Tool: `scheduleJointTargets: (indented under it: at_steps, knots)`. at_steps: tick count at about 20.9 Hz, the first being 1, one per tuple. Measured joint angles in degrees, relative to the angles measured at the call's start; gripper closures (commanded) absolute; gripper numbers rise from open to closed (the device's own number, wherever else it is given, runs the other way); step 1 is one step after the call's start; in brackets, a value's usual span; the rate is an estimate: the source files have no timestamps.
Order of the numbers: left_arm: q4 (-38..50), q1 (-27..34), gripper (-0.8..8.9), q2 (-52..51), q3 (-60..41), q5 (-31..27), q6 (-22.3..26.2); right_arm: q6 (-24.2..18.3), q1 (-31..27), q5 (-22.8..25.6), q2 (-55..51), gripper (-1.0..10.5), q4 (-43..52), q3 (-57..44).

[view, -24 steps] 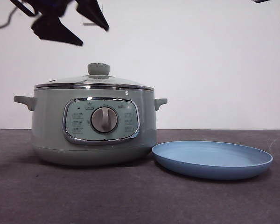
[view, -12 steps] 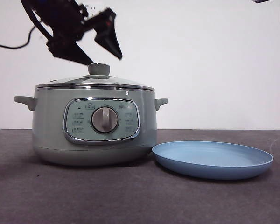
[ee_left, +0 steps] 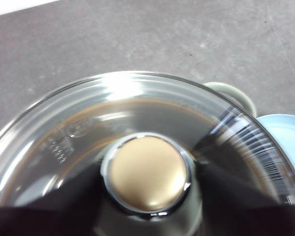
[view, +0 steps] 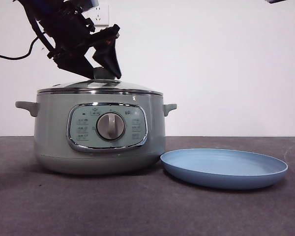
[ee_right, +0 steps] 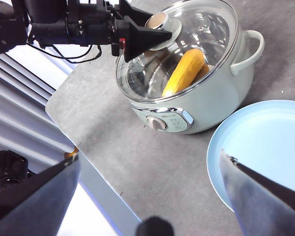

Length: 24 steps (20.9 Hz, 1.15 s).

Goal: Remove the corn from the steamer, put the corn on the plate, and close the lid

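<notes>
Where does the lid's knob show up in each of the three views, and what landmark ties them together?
Front view: the knob sits atop the lid, mostly hidden between the left gripper's open jaws.
Left wrist view: the knob is low and central, seen from above.
Right wrist view: the knob is at the top, by the left gripper's black jaw.
Shared landmark: the blue plate beside the steamer.

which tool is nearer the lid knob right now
Left. The left tool straddles the lid knob, open; the right tool waits high above the plate.
</notes>
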Motion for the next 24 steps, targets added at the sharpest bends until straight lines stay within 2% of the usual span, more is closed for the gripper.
scheduleJointTargets:
  at_steps: [3, 10, 18, 24]
  knots:
    - [-0.2, 0.0, 8.25, 0.0, 0.2, -0.1, 0.2, 0.0, 0.0, 0.0, 0.0, 4.7, 0.0, 0.0]
    - [-0.9, 0.0, 8.22, -0.1, 0.6, -0.1, 0.2, 0.0, 0.0, 0.0, 0.0, 4.7, 0.0, 0.0]
    - [-12.8, 0.1, 8.22, -2.8, 12.4, 0.4, 0.2, 0.0, 0.0, 0.0, 0.0, 4.7, -0.2, 0.0]
    - [-22.9, 1.1, 8.22, -13.4, 13.7, 1.2, 0.9, 0.0, 0.0, 0.2, 0.0, 4.7, -0.3, 0.0]
